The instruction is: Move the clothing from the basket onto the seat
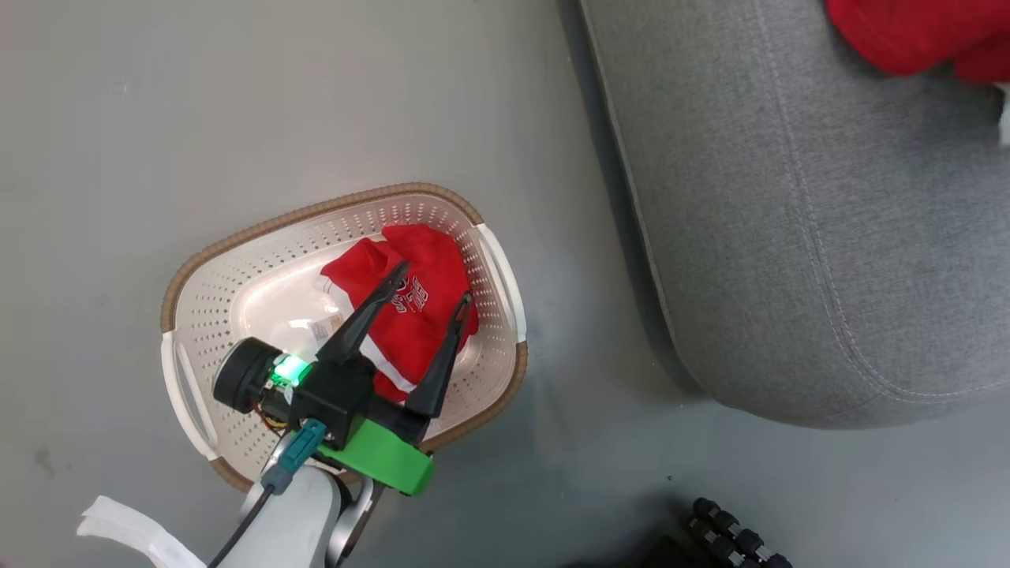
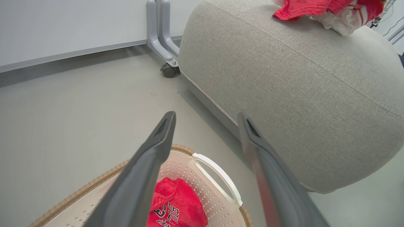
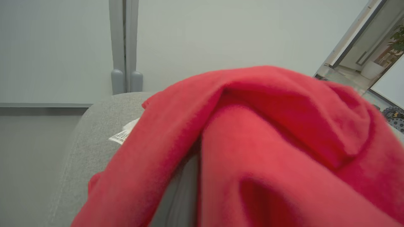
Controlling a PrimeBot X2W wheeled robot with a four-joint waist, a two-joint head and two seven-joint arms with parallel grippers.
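Observation:
The basket [image 1: 316,211] stands on the floor and holds a red garment [image 1: 418,323] with dark lettering and white trim. My left gripper [image 1: 435,283] hovers open over it, one finger to each side of the cloth and apart from it. In the left wrist view the gripper [image 2: 206,115] is spread above the basket [image 2: 217,176] and that garment [image 2: 180,201]. The second red garment [image 1: 907,31] lies on the seat [image 1: 789,237] at the far right. In the right wrist view this garment [image 3: 268,126] covers my right gripper, with its white tag [image 3: 121,136] lying on the seat [image 3: 94,135].
A grey partition leg [image 2: 161,37] on a caster [image 2: 169,70] stands by the wall behind the seat [image 2: 284,78]. A black ribbed object [image 1: 734,540] lies on the floor at the bottom edge. A white strip [image 1: 134,532] sits beside my left forearm.

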